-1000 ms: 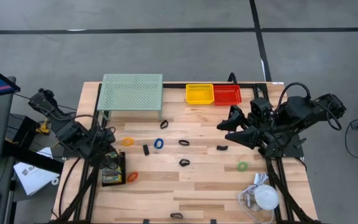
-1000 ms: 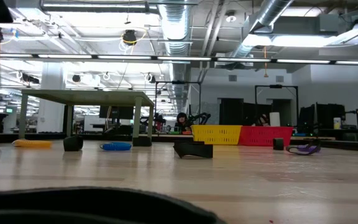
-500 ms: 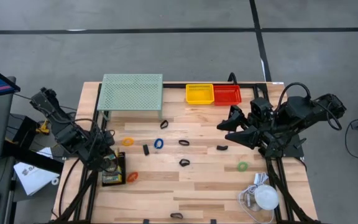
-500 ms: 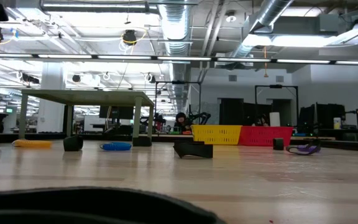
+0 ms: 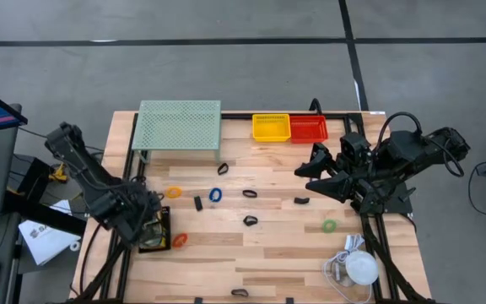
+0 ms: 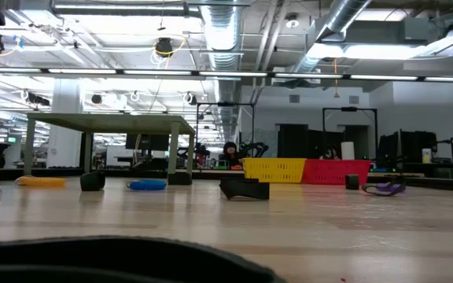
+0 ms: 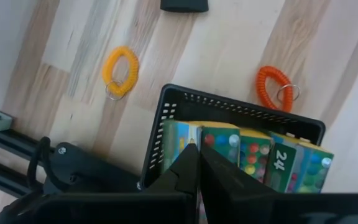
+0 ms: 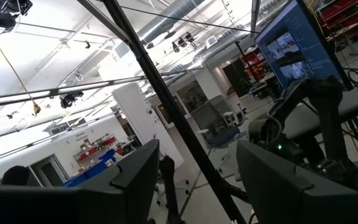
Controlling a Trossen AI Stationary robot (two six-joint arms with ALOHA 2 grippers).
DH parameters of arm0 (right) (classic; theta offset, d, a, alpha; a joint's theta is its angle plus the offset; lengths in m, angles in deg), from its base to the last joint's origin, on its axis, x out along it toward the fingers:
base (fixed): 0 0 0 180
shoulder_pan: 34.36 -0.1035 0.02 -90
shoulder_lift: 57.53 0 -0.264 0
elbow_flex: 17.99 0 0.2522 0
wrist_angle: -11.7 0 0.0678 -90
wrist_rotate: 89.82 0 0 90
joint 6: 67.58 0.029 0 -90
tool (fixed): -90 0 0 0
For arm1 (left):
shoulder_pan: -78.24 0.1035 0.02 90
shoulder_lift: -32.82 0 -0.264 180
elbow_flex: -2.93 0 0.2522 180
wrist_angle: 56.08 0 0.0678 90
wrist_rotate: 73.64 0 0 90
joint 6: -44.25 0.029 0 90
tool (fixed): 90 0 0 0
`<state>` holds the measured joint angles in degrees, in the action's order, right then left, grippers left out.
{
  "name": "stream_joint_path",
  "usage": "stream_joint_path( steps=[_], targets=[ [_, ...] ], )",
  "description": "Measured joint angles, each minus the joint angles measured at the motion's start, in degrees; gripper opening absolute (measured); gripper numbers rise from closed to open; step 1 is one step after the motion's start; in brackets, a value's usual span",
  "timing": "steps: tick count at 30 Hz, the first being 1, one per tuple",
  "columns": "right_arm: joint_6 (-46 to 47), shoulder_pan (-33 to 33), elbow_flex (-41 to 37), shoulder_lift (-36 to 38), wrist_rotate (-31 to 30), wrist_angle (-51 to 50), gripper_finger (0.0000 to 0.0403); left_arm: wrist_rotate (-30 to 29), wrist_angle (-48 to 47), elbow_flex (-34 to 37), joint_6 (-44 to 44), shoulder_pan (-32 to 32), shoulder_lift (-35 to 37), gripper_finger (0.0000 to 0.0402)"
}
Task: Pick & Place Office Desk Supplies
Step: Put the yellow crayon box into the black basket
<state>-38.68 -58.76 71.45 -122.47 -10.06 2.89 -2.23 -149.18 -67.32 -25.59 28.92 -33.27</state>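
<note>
High view: the left arm reaches down over the black basket [image 5: 153,230] at the table's near-left, left gripper [image 5: 146,221] above it. The right arm waits folded at the right edge, right gripper [image 5: 304,169] raised over the table.

Left wrist view: the fingers are pressed together on a thin pack, just above the card-backed packs [image 7: 253,152] standing in the basket; a yellow coil ring [image 7: 120,70] and an orange one [image 7: 273,86] lie beyond.

Right wrist view: the fingers [image 8: 135,180] stand wide apart, holding nothing.
</note>
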Motion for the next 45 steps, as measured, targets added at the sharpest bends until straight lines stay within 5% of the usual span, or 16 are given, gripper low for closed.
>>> stream_joint_path(
  steps=[23,45],
  targets=[
    [-0.42,-1.84,-0.02,0.01,-0.17,0.22,0.0211,3.38,7.37,5.94,-6.26,-3.16,-3.6,0.0006],
    [-0.42,-1.34,-0.02,0.01,-0.26,0.22,0.0211,-1.73,6.17,6.1,-7.14,-2.79,0.92,0.0135]
  ],
)
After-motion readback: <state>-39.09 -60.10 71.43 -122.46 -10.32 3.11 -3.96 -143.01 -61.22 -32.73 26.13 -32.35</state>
